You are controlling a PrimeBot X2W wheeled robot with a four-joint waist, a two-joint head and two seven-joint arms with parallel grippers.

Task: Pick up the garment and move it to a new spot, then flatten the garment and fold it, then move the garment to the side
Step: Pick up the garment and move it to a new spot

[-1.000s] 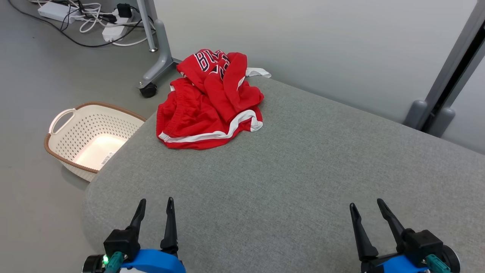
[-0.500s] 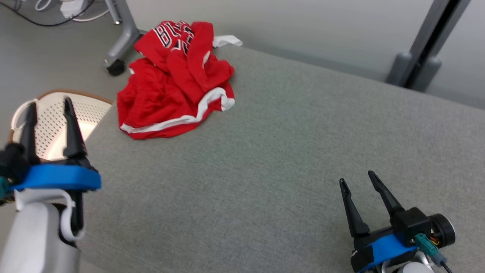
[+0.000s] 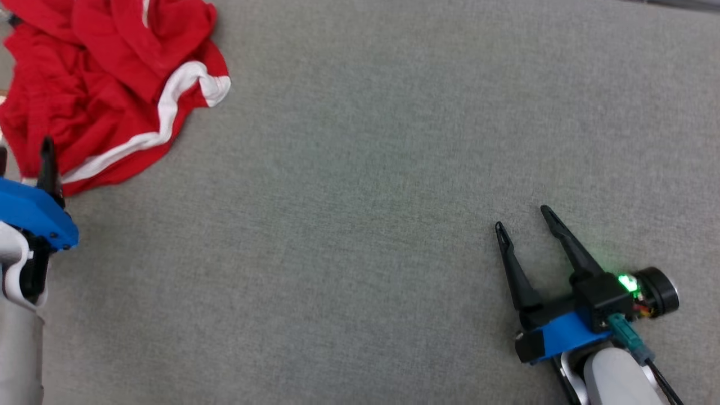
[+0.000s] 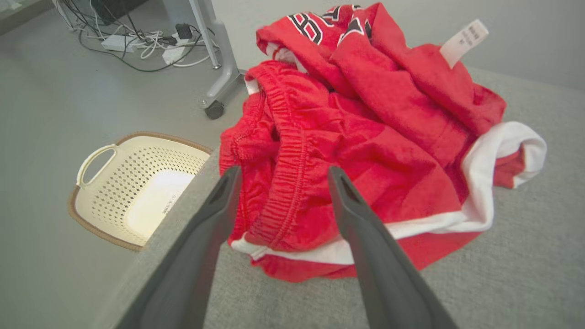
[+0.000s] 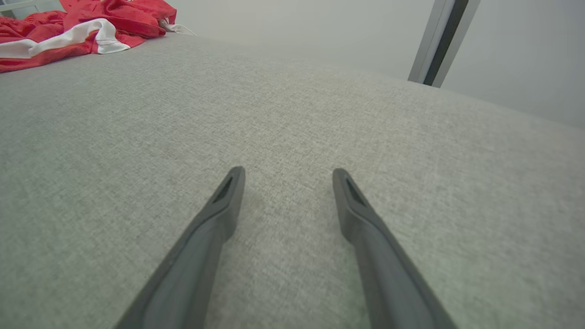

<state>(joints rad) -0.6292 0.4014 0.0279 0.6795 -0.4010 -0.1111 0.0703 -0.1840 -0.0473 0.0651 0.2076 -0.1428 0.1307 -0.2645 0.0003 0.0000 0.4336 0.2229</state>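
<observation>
The garment (image 3: pixel 101 84), red shorts with white trim, lies crumpled at the far left corner of the grey padded surface (image 3: pixel 365 169). My left gripper (image 3: pixel 22 154) is open at the view's left edge, its fingertips just past the garment's near hem. In the left wrist view its fingers (image 4: pixel 284 171) frame the elastic waistband of the garment (image 4: pixel 388 137); I cannot tell whether they touch it. My right gripper (image 3: pixel 523 218) is open and empty, low over the bare surface at the lower right. The right wrist view shows the open gripper (image 5: pixel 288 171) with the garment (image 5: pixel 68 23) far off at its upper left.
A cream perforated basket (image 4: pixel 137 183) stands on the floor beside the surface's left edge. Behind it are a grey stand leg with a caster (image 4: pixel 219 77) and cables with power strips (image 4: pixel 137 41). A grey post (image 5: pixel 441 41) rises beyond the far edge.
The head camera has tilted down, so the whole picture has shifted. My left gripper has moved forward from the near edge to the garment. The right gripper has stayed open over the surface.
</observation>
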